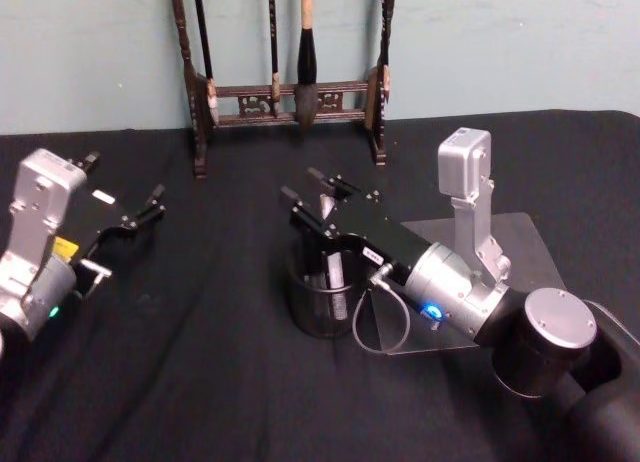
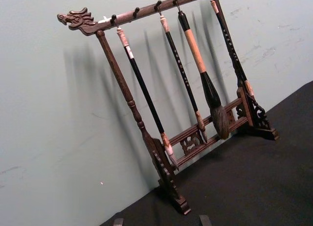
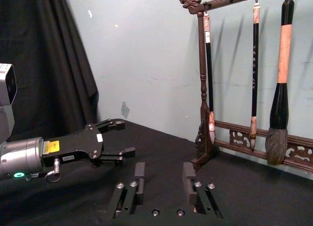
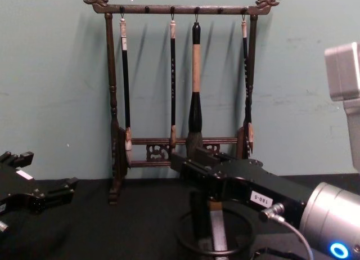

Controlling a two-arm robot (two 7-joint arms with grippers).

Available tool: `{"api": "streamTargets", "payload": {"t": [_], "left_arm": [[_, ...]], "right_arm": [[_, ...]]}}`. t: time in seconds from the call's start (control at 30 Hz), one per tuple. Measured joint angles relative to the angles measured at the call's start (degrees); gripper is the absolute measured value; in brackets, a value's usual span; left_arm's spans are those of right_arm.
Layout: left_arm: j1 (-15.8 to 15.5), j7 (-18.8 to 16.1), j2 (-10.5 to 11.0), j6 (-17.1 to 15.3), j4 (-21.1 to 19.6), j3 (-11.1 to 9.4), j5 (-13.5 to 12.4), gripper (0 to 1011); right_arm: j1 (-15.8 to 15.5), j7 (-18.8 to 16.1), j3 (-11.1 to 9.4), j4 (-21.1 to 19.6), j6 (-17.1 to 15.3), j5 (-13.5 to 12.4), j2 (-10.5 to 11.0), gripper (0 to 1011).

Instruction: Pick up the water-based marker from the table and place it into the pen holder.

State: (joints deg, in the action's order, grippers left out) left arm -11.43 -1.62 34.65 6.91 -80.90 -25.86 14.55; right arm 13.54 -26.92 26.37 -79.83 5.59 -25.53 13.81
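Head view: seeing the right gripper hanging at frame centre just above the pen holder, fingers spread and gripping nothing. Making out the marker as a pale shaft standing inside the mesh cup, below the gripper body. Noting the holder sitting beside the left edge of a translucent mat on the table. Seeing the left gripper parked at the left edge over bare cloth, well apart from the holder, fingers spread and empty. Spotting the brush rack at top centre against the wall. Left wrist view: looking mostly at the rack with its hanging brushes; catching just two fingertips at the bottom edge, set apart with bare cloth between them. Right wrist view: seeing the right gripper's own fingers at bottom centre, partly open with nothing between them; picking up the left gripper at centre left, jaws parted and empty; rack at upper right. Chest view: seeing the right gripper reaching in from the lower right, body passing over the holder at bottom centre; reading the marker as a grey shaft upright inside the cup, top end right under the gripper, contact impossible to tell. Seeing the left gripper low at the left edge, fingers apart.
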Motion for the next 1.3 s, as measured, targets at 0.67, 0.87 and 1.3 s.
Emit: {"api": "streamTargets", "payload": {"t": [0.67, 0.87, 1.3], "left_arm": [[0.0, 0.0, 0.0, 0.0, 0.0, 0.0, 0.0, 1001], [0.0, 0.0, 0.0, 0.0, 0.0, 0.0, 0.0, 1001], [0.0, 0.0, 0.0, 0.0, 0.0, 0.0, 0.0, 1001]], "right_arm": [[-0.02, -0.52, -0.2, -0.2, 0.05, -0.57, 0.04, 1002], [-0.22, -0.86, -0.83, -1.81, 0.94, -1.68, 0.41, 1002], [-0.05, 1.21, -4.6, -5.79, 2.74, -2.97, 2.17, 1003]]}}
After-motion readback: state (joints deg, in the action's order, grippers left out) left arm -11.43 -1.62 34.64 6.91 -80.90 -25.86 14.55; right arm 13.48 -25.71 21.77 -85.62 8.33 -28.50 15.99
